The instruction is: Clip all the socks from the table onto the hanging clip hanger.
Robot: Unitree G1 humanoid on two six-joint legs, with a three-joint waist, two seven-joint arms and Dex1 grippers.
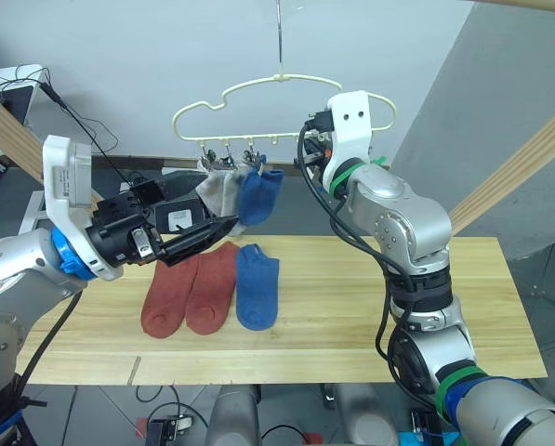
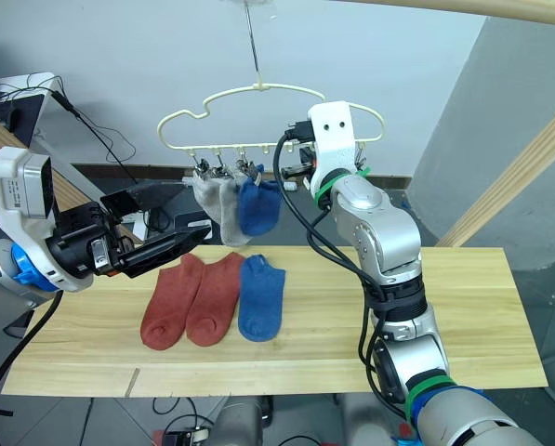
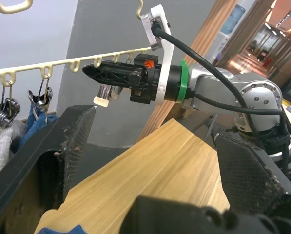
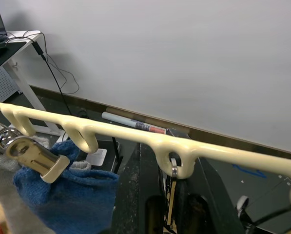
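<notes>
The pale yellow clip hanger [image 1: 279, 78] hangs by its hook above the far edge of the table [image 1: 351, 316]. Two light grey socks [image 1: 218, 190] and a blue sock [image 1: 258, 197] hang from its left clips. Two rust-red socks [image 1: 170, 297] [image 1: 214, 286] and another blue sock [image 1: 257, 286] lie flat side by side on the table. My left gripper [image 1: 223, 226] hovers open and empty above the red socks, just left of the hanging ones. My right gripper [image 3: 99, 74] is raised to the hanger's lower bar, its fingers closed around a silver clip [image 4: 171, 195] to the right of the hanging blue sock.
Thick wooden poles slant up at the right [image 1: 519, 177] and at the left [image 1: 7, 135]. A desk with cables [image 1: 17, 79] stands at the far left behind the table. The table's right half is bare wood.
</notes>
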